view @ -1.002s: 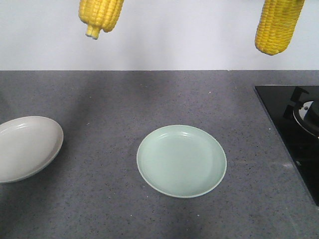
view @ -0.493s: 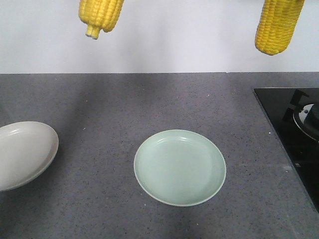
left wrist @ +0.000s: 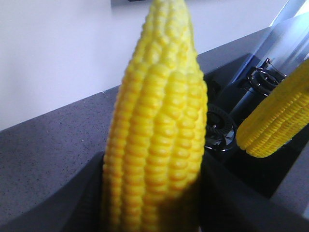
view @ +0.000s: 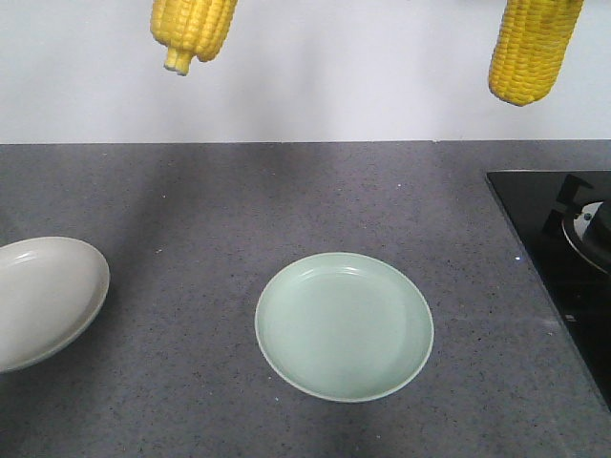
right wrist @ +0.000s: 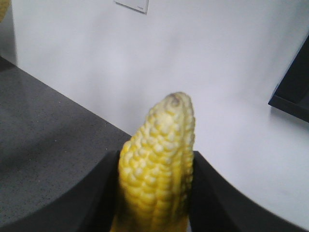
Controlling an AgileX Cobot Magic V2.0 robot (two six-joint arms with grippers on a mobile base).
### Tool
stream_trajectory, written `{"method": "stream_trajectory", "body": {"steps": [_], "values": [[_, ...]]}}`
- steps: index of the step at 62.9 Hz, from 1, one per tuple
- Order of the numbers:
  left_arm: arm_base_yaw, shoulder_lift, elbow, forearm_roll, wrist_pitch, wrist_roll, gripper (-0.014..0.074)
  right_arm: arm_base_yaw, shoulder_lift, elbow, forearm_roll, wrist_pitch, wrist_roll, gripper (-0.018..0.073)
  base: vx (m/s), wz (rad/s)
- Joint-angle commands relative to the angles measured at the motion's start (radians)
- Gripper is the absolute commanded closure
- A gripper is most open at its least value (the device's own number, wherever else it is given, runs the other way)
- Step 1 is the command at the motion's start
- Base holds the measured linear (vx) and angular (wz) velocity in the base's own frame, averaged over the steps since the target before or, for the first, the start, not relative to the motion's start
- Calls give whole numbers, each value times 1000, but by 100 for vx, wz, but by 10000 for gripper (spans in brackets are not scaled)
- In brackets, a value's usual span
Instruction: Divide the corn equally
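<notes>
1 corn cob (left wrist: 154,140) clenched in left tool (left wrist: 149,193), another cob (right wrist: 157,164) in right tool (right wrist: 154,193).

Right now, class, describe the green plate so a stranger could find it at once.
Start at the grey counter, with the black stove at its right edge. The green plate lies flat mid-counter. Its neighbour, the plate at the left edge, is beige.

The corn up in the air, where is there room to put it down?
Both plates sit bare: the green plate mid-counter and the beige plate at the left edge. The grey counter between them is free too. The stove crowds the right side.
</notes>
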Motion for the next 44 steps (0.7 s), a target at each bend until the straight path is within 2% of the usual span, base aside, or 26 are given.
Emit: {"method": "stream_trajectory", "body": {"steps": [1,44], "values": [[-3,-46,-23,-33,-36,0,603,-5,-19,-26,27,-68,-3,566,0,0],[-3,-46,-23,-33,-36,0,603,-5,-19,-26,27,-68,-3,566,0,0]]}}
